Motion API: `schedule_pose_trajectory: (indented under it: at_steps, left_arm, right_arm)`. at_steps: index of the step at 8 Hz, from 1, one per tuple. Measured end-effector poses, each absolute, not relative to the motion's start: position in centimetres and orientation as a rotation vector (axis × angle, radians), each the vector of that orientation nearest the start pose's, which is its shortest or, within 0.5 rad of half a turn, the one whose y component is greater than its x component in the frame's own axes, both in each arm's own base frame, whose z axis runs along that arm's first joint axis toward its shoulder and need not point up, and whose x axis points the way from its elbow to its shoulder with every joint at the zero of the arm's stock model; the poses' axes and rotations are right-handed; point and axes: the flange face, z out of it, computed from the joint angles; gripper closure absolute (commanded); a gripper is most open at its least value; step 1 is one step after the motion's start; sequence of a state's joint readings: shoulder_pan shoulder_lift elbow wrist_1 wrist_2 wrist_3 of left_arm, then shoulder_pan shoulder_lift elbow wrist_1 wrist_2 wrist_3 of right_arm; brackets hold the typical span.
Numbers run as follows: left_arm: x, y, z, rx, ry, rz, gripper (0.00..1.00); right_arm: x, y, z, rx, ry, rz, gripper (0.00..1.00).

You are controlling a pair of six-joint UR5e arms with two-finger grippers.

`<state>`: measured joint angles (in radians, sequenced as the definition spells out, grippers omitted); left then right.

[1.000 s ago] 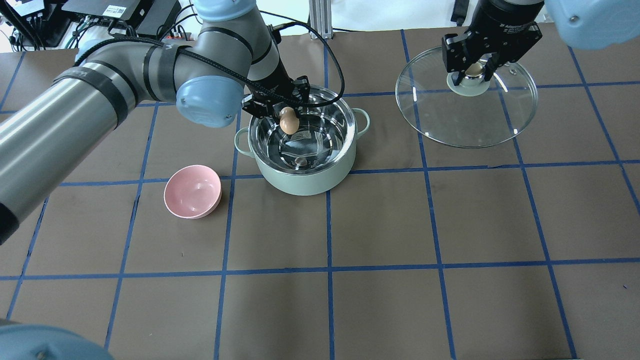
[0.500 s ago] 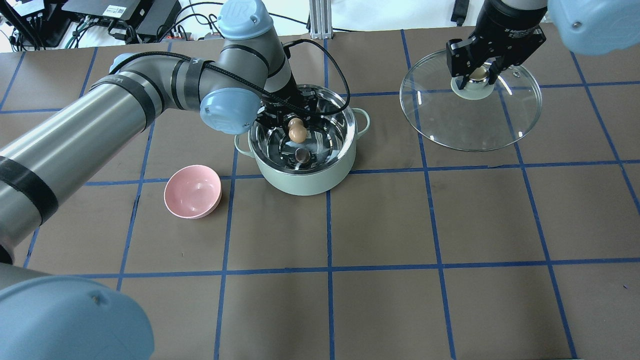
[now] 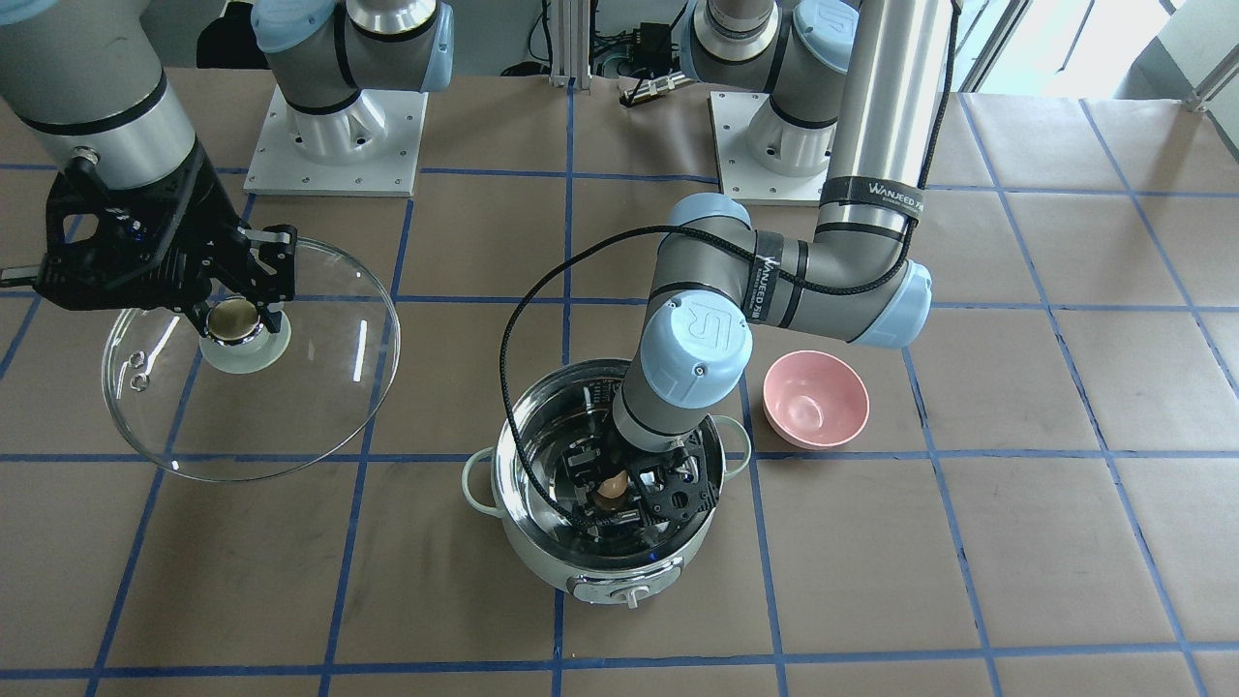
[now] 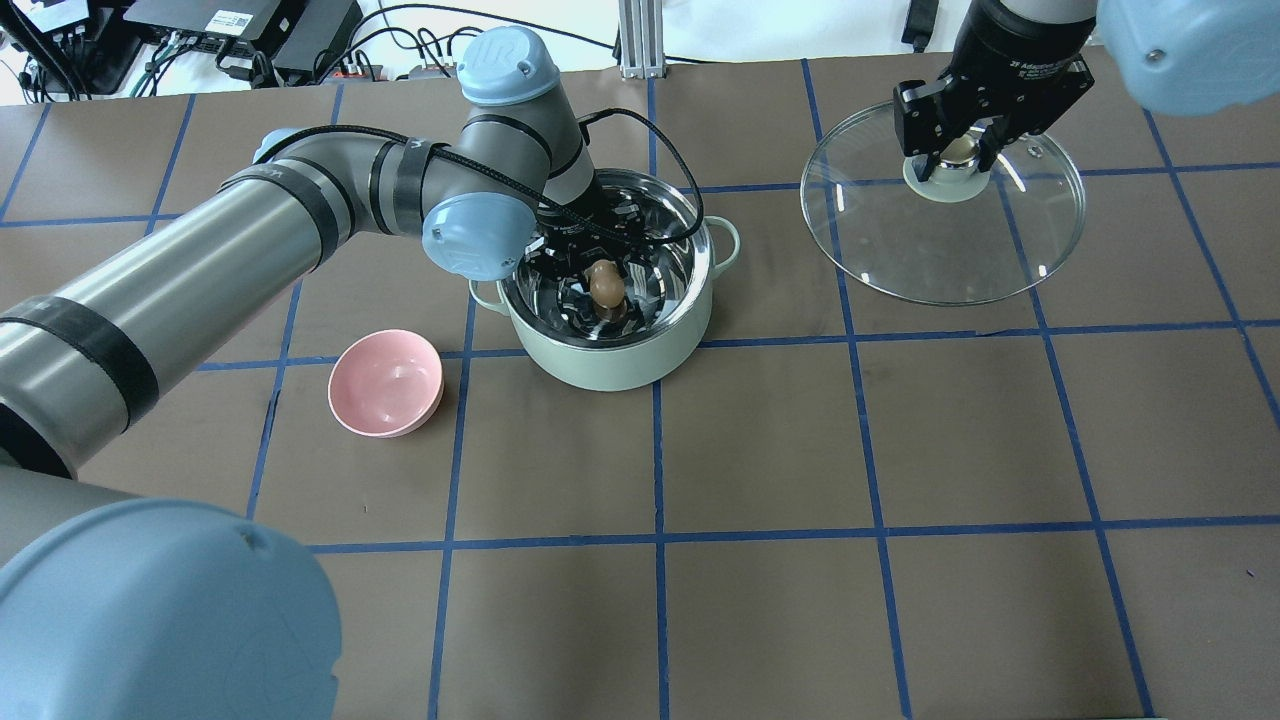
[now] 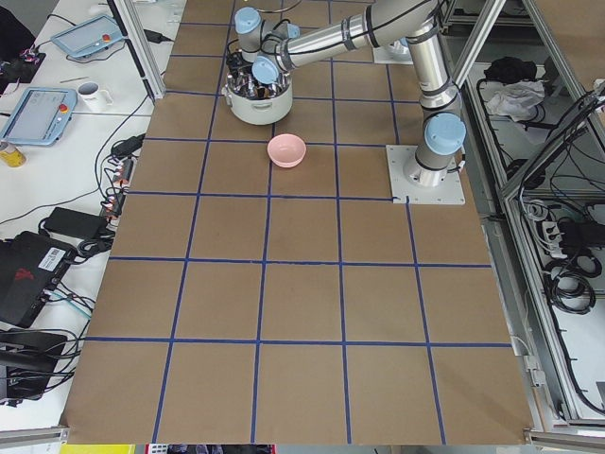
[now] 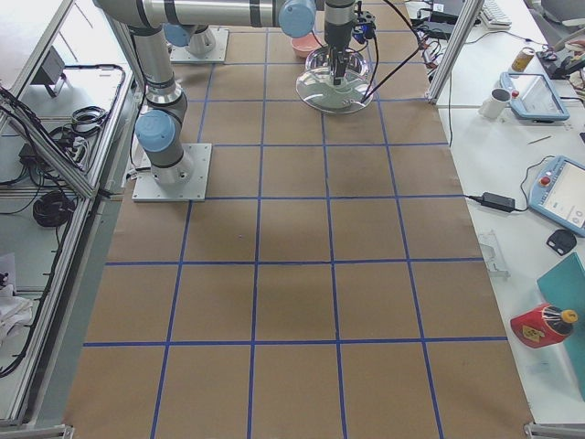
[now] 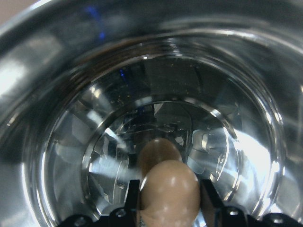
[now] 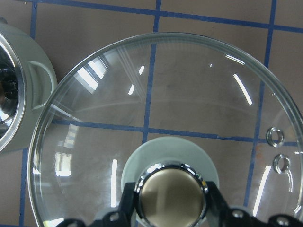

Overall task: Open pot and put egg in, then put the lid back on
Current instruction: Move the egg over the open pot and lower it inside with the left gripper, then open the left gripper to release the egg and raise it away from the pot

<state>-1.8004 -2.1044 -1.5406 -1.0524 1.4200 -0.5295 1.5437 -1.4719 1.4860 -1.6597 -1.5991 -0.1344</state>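
The mint-green pot (image 4: 610,355) stands open on the table, also in the front view (image 3: 542,561). My left gripper (image 4: 603,282) is down inside it, shut on the tan egg (image 4: 605,283), which hangs just above the steel bottom (image 7: 113,156). The egg shows close up in the left wrist view (image 7: 170,191) and in the front view (image 3: 610,490). My right gripper (image 4: 958,152) is shut on the knob of the glass lid (image 4: 940,255) and holds it to the pot's right. The lid's knob shows in the right wrist view (image 8: 171,193), the lid in the front view (image 3: 290,407).
A pink bowl (image 4: 386,384) sits on the table left of the pot, right of it in the front view (image 3: 815,399). Blue tape lines mark the brown table (image 4: 760,450) into squares. The pot's loop handle (image 8: 40,85) lies close to the lid's edge.
My left gripper has lowered the egg from rim height deep into the pot. The right gripper with the lid has shifted slightly right and holds still.
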Motion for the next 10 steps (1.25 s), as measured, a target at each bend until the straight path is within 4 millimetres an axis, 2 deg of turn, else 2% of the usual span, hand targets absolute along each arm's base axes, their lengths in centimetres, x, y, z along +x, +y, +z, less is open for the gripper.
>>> schedule_pose_trajectory:
  at_steps: [1,2,3,4,5,7,10]
  left_arm:
    - [-29.5,-61.0,24.0,-0.489,3.249,0.074,0.89]
    - [-29.5,-61.0,23.8,-0.490,3.248,0.080,0.71]
    - [-29.5,-61.0,23.7,-0.490,3.247,0.082,0.16]
    - [-29.5,-61.0,23.7,-0.491,3.247,0.082,0.00]
    - [-29.5,-60.9,23.6,-0.492,3.246,0.086,0.00]
    - [-29.5,-60.6,25.6,-0.481,3.258,0.045,0.00]
    - [-29.0,-58.1,32.9,-0.443,3.268,0.011,0.00]
  right_arm:
    - [11.6,-54.4,48.8,-0.143,3.168,-0.115,1.00]
    - [11.8,-54.4,48.7,-0.107,3.168,-0.115,1.00]
    - [11.8,-54.4,48.7,-0.085,3.169,-0.112,1.00]
    - [11.9,-54.4,48.6,-0.080,3.168,-0.109,1.00]
    - [11.9,-54.4,48.5,-0.085,3.167,-0.107,1.00]
    - [11.9,-54.4,48.4,-0.092,3.165,-0.105,1.00]
    - [11.9,-54.3,48.0,-0.097,3.165,-0.092,1.00]
